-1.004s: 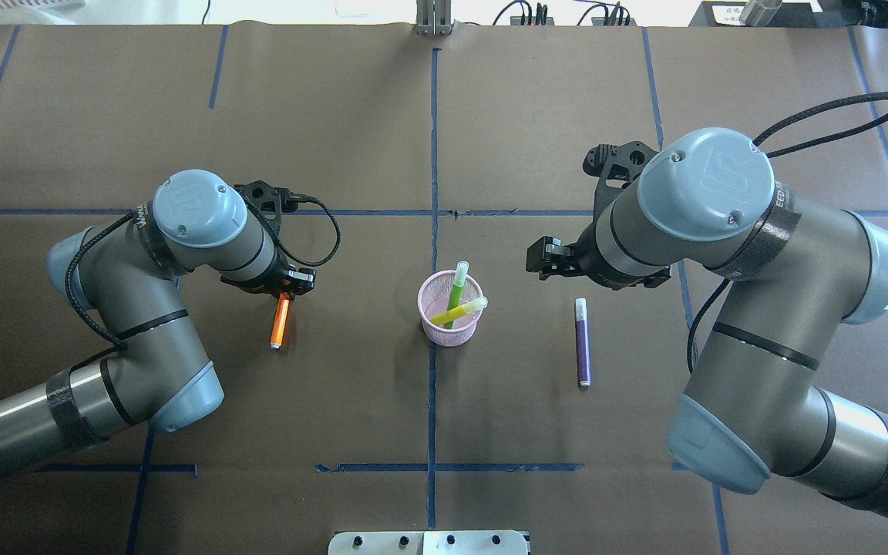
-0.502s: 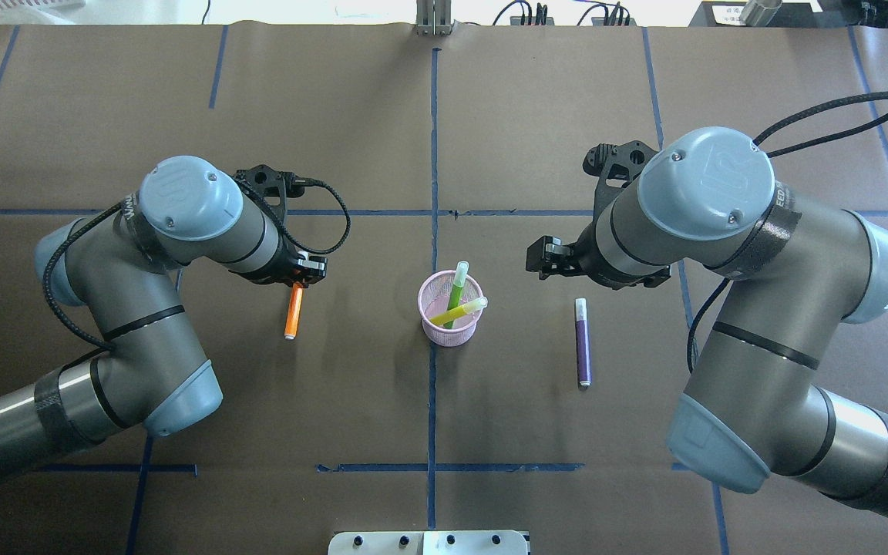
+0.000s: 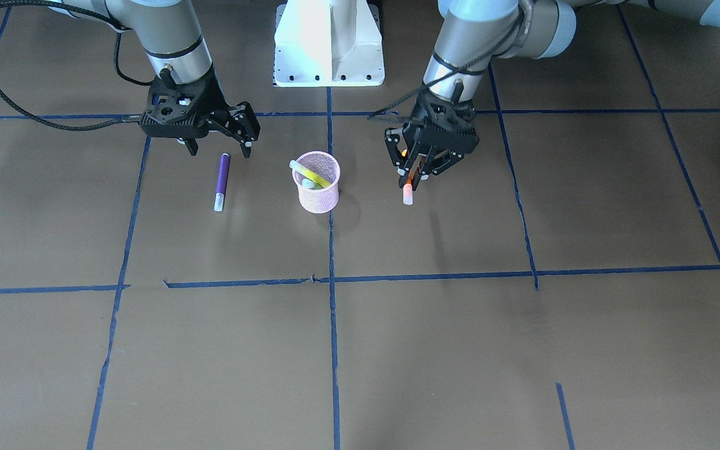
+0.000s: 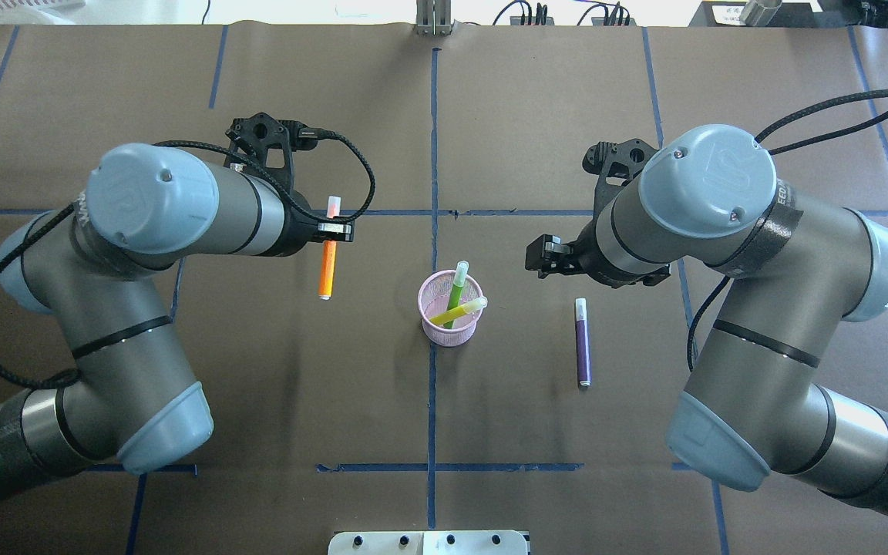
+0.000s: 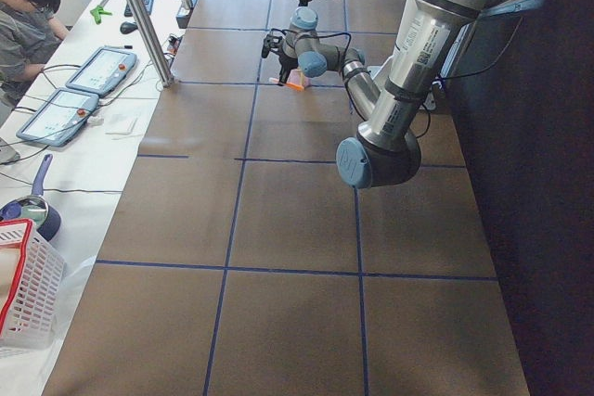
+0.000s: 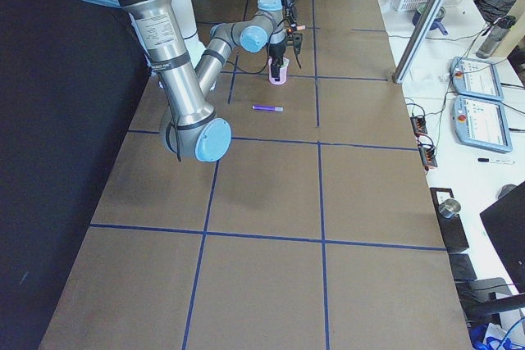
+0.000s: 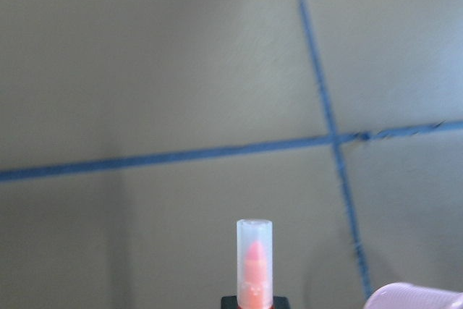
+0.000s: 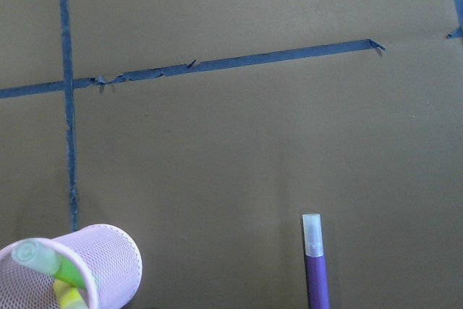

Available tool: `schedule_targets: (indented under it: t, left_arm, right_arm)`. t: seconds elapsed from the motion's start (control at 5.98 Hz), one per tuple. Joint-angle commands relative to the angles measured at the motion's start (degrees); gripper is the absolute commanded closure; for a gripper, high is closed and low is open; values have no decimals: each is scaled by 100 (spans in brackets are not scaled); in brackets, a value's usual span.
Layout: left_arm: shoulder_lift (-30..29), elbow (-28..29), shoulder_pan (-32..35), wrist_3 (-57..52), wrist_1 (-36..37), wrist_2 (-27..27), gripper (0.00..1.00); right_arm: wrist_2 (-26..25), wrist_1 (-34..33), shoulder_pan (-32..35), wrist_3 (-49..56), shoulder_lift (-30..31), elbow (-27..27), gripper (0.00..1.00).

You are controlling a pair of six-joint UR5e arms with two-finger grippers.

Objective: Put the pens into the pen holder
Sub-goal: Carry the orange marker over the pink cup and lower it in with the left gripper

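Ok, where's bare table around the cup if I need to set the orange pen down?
Bare brown table lies between the pen holder and the purple pen, and between the holder and the held orange pen. The widest patch is past the holder toward the operators' side. Crowded: over the holder's rim, where the green pen and yellow pen lean out.

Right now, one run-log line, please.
left jaws: shut on orange pen | right jaws: open, empty | purple pen: on table | pen holder: green pen, yellow pen inside
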State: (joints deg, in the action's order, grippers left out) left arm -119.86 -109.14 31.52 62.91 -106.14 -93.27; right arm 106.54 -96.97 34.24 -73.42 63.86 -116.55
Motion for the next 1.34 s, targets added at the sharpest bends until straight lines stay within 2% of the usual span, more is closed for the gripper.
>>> schedule_targets:
  t: [0.0,0.17,0.5,0.67,1.17]
  left_arm:
    - [-169,-12,-1063,2,-738,1847,100]
    - [-248,145,-1321,2,-811,2518,100]
    - [-651,418,-1367,-251,-900,2674,100]
    - [-958,811,-1368,-279,-1013,2787,99]
    - [-1023,1148,-1350,-956,-1312,2850,96]
  right_arm:
    - [7,11,3,91,-5,-25,0]
    - [7,11,12,91,3,-78,0]
    - [-1,11,21,91,12,-105,0]
    - [-1,11,21,91,21,-122,0]
    - [-1,11,21,91,30,-122,0]
